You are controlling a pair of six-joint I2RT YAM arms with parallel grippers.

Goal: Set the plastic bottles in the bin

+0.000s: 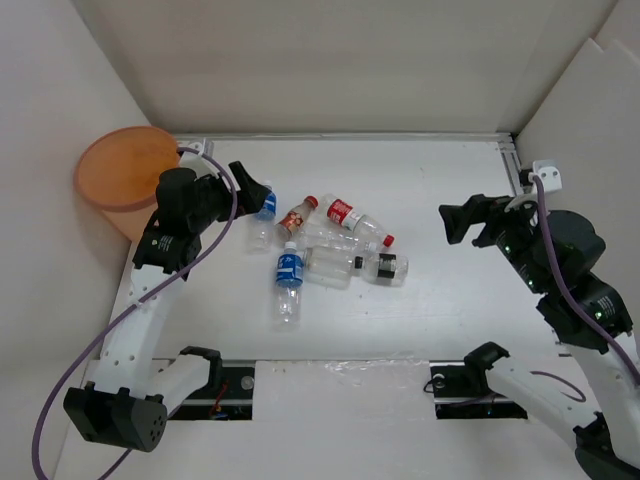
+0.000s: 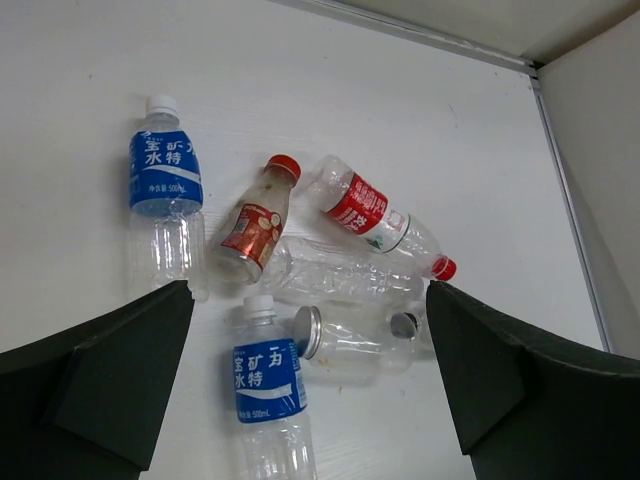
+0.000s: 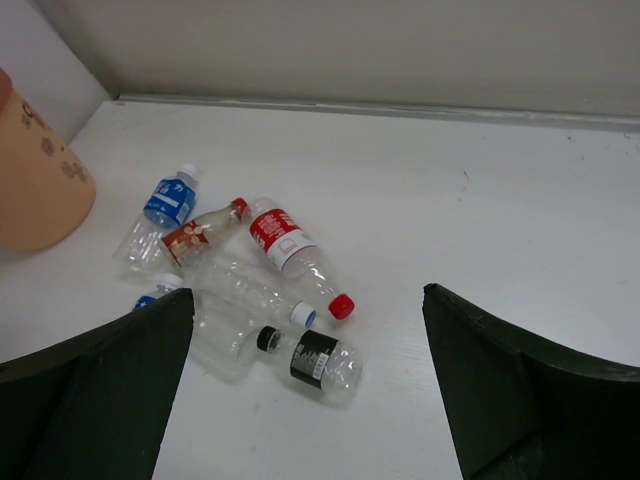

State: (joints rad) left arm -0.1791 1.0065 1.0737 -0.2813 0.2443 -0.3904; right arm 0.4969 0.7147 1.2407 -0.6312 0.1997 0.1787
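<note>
Several plastic bottles lie in a loose heap at mid-table. Two have blue labels (image 1: 264,210) (image 1: 288,283), one a red label (image 1: 352,218), one a red-brown label (image 1: 295,217), and one a black label (image 1: 386,266). Clear ones (image 1: 330,266) lie between them. The orange bin (image 1: 118,178) stands at the far left corner. My left gripper (image 1: 246,184) is open and empty, hovering between the bin and the heap; its view shows the near blue bottle (image 2: 268,390) below the jaws. My right gripper (image 1: 462,220) is open and empty, right of the heap, facing the black-label bottle (image 3: 318,358).
White walls enclose the table on the left, back and right. A metal rail (image 1: 512,165) runs along the back right corner. The bin (image 3: 35,190) stands against the left wall. Bare white table surface (image 1: 430,300) lies between the heap and the right arm.
</note>
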